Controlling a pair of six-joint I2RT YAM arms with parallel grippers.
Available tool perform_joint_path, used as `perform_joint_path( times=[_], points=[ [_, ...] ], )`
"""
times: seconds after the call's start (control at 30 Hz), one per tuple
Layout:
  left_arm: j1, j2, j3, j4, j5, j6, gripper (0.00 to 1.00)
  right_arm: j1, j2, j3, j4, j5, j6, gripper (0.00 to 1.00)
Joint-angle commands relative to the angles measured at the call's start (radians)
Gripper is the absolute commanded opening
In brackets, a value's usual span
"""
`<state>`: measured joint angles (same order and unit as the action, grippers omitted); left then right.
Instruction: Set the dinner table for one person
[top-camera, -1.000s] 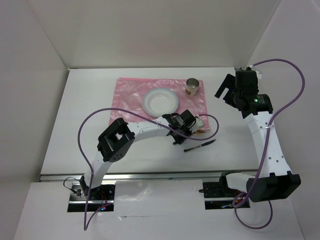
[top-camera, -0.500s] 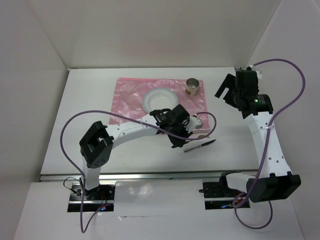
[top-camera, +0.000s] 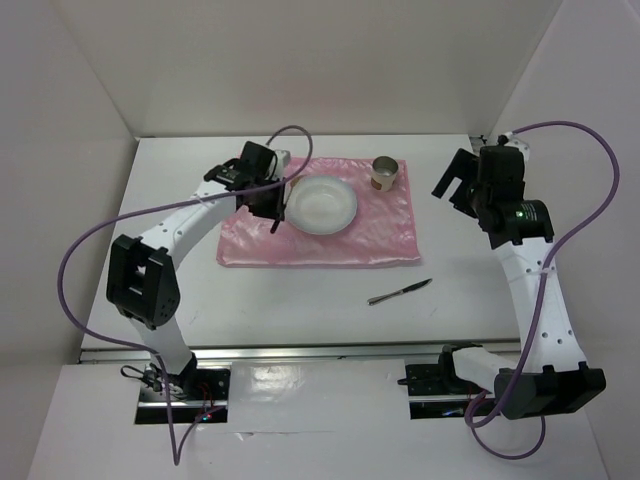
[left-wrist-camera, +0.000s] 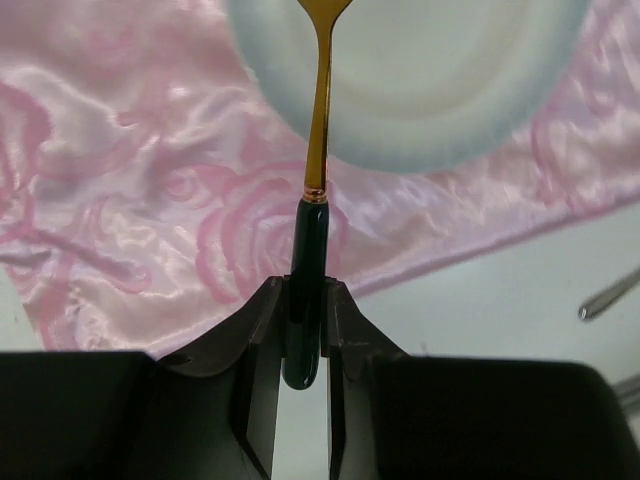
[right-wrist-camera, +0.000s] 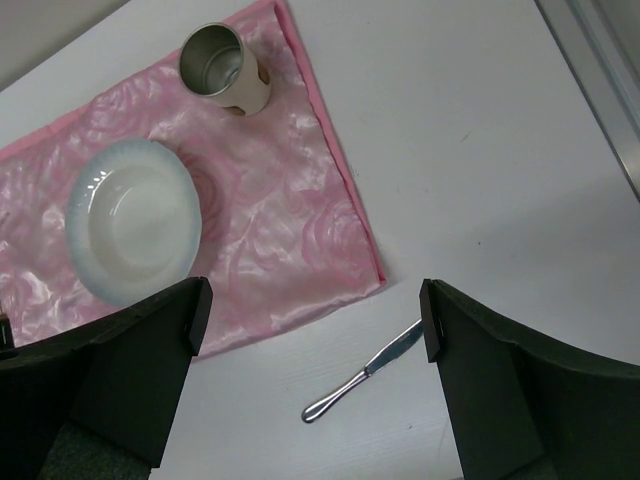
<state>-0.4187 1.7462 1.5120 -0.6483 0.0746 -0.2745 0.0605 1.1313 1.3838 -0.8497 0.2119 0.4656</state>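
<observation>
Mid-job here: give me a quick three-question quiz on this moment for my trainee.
1. True or false: the knife lies on the dinner table, off the pink mat.
2. The left gripper is shut on: A) the knife; B) the gold utensil with a dark handle; C) nothing.
3. Fill in: the right gripper is ____ (open or shut).
Key: 1 true; 2 B; 3 open.

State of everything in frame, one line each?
white plate: empty, on pink mat.
metal cup: upright, on the mat's corner.
knife: flat on the dinner table, off the mat.
gold utensil: held by its dark handle, over the plate.
left gripper: shut on gold utensil.
right gripper: open, empty.
</observation>
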Motion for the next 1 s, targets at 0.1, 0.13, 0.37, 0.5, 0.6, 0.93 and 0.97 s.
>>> perform_joint_path(
  times=[0.1,0.13,0.37,0.5,0.6,0.93,0.97],
  points=[
    [0.107,0.114,0.063,-0.002,-0.148,-0.227,0.0,-0.007,-0.015,-0.011,0.049,-0.019,-0.022,0.98],
    [0.125,0.13,0.073,-0.002,-0.148,-0.244,0.0,-0.007,-0.015,-0.011,0.049,-0.019,-0.031,0.98],
    [0.135,0.239,0.145,0.001,-0.203,-0.275,0.0,-0.007,-0.015,-0.02,0.049,-0.019,-0.031,0.98],
    [0.135,0.275,0.088,0.068,-0.228,-0.261,0.0,-0.007,-0.015,-0.02,0.049,-0.037,-0.031,0.98],
    [0.126,0.288,0.077,0.059,-0.262,-0.261,0.0,-0.007,-0.005,-0.029,0.049,-0.037,-0.031,0.98],
    [0.107,0.346,0.074,0.035,-0.277,-0.263,0.08,-0.007,-0.014,-0.237,0.015,-0.14,0.059,0.98],
    [0.107,0.336,0.064,0.035,-0.277,-0.262,0.14,-0.007,-0.015,-0.262,0.002,-0.14,0.08,0.98]
  ],
)
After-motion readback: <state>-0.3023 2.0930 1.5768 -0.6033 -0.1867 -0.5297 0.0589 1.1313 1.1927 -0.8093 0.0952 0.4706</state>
